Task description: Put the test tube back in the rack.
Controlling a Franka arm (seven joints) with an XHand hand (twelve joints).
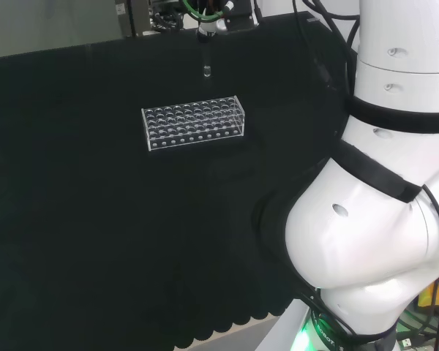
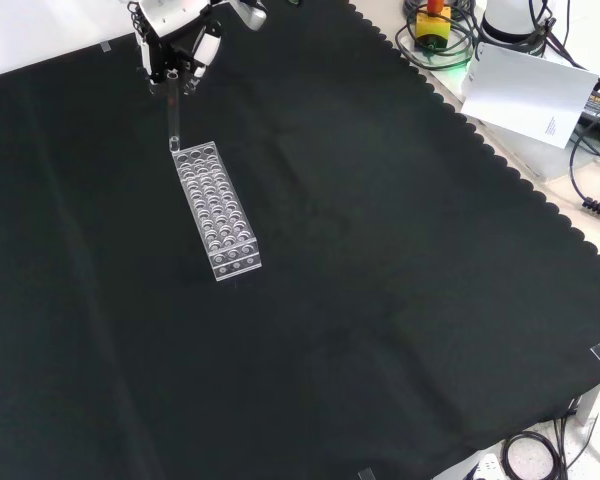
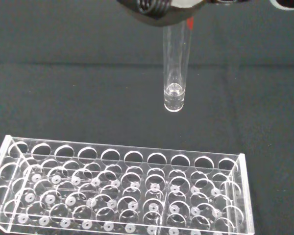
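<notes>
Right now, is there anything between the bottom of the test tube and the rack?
Nothing: in the wrist view, bare black cloth shows between the test tube and the rack.

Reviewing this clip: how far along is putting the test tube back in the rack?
Done: the robot hand has the test tube, upright. In hand: it hangs above the cloth just beyond the rack, none of it in a hole. Left: line it up, lower it, let go.

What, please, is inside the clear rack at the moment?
The rack shows empty holes. The test tube hangs above the cloth beyond it, in the hand; fingers cover its top.
</notes>
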